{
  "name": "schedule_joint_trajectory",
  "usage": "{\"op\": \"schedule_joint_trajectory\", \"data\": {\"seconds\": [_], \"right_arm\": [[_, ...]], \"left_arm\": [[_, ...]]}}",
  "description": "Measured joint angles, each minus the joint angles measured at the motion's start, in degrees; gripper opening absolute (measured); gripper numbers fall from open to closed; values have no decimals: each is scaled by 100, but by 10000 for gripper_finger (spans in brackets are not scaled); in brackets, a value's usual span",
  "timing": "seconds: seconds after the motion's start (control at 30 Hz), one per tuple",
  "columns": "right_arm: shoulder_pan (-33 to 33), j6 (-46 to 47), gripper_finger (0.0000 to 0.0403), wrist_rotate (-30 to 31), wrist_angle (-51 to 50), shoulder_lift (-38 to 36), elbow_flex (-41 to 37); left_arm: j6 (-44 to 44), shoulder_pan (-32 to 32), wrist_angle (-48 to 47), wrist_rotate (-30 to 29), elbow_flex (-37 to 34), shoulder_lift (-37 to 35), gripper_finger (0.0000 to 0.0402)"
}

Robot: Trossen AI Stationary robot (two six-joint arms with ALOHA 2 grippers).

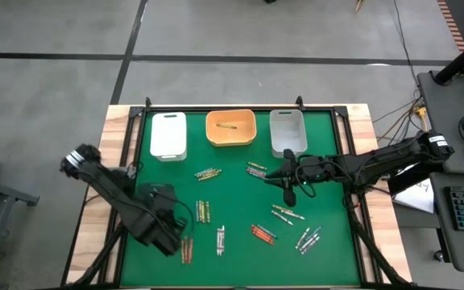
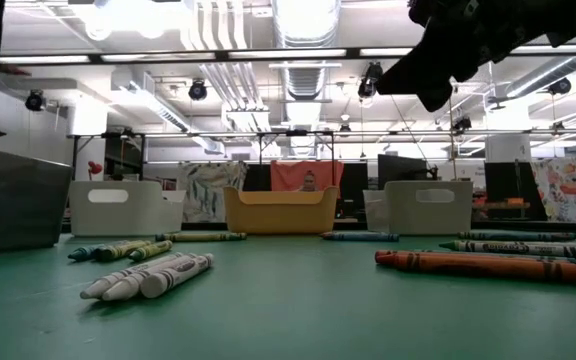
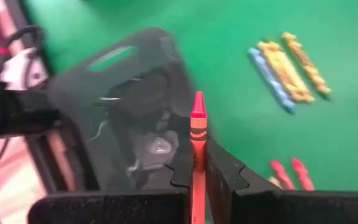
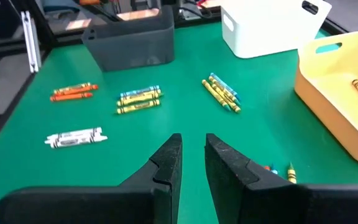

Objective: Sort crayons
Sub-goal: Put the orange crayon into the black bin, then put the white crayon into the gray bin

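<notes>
Left gripper (image 3: 197, 186): closed on one red crayon (image 3: 197, 134), over the dark bin (image 3: 123, 81) at the table's left front.
Right gripper (image 4: 193, 163): parted, empty, above mid-table.
Trays: four — white (image 1: 168, 134), orange (image 1: 230, 127) with one crayon inside, grey (image 1: 287, 130), dark.
Crayons (image 1: 203, 211): small loose clusters scattered on the mat.
Surface: green mat (image 1: 240, 201), wood edge.
Room: ceiling lights, ducts.
Writing: unreadable.

Bright overhead ceiling lights (image 2: 303, 20) glare — left wrist view motion-blurred.
</notes>
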Motion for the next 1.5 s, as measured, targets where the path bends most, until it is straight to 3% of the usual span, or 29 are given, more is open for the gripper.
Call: {"op": "schedule_joint_trajectory", "data": {"seconds": [0.27,0.47,0.6,1.13,1.4,1.5], "right_arm": [[2,-45,59,-2,14,0,178],[0,-160,59,3,13,0,234],[0,-190,59,15,29,1,236],[-2,-267,59,71,50,0,236],[-6,-111,59,68,50,0,236],[-15,152,59,68,50,0,236]], "left_arm": [[-593,6,527,68,-1716,-1049,0],[-783,8,1225,70,-2608,-1259,0],[-938,17,1215,277,-2960,-1228,0],[-975,17,1239,512,-3268,-1136,33],[-858,17,1235,500,-3060,-1141,34],[-581,17,1153,239,-2788,-1147,34]]}}
